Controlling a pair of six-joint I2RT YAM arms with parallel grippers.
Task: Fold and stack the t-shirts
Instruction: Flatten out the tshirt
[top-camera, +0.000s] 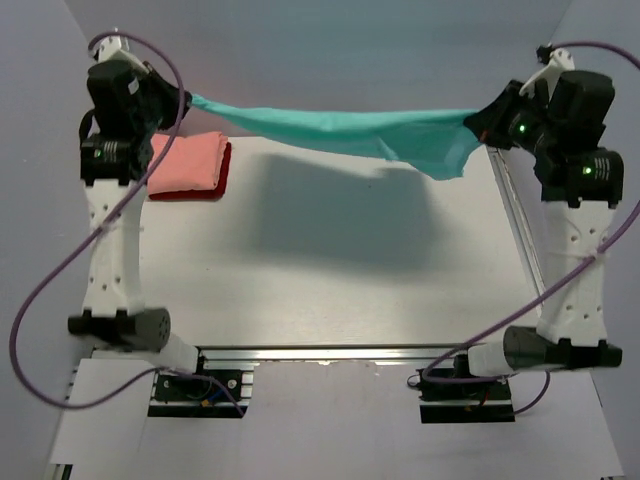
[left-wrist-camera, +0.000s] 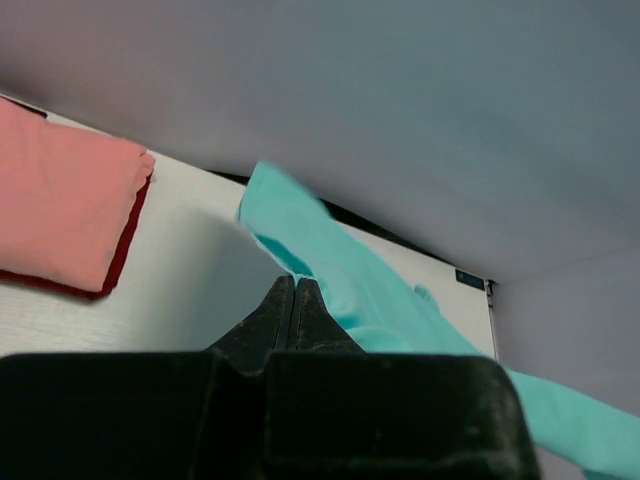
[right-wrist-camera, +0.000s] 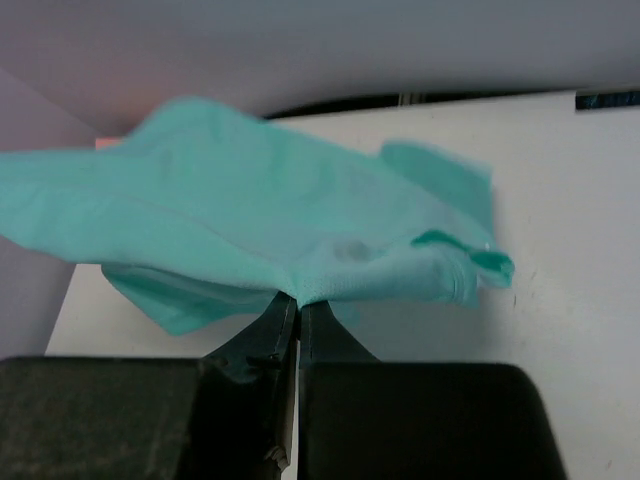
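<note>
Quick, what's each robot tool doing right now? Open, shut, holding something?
Left tool: closed, holding one end of the teal t-shirt.
Right tool: closed, holding the other end of the same shirt.

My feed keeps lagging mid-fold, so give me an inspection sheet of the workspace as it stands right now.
Surface: white table, with the lifted shirt's shadow across it.
Job's things: teal t-shirt stretched in the air between both arms; salmon-pink t-shirt folded on top of the dark red t-shirt, far left.
Clutter: nothing seen.
Grippers: left gripper shut on one end of the teal t-shirt; right gripper shut on the other end.
Cables: purple cables loop from the wrists to the bases, apart from the shirts.
Surroundings: grey walls on three sides.
</note>
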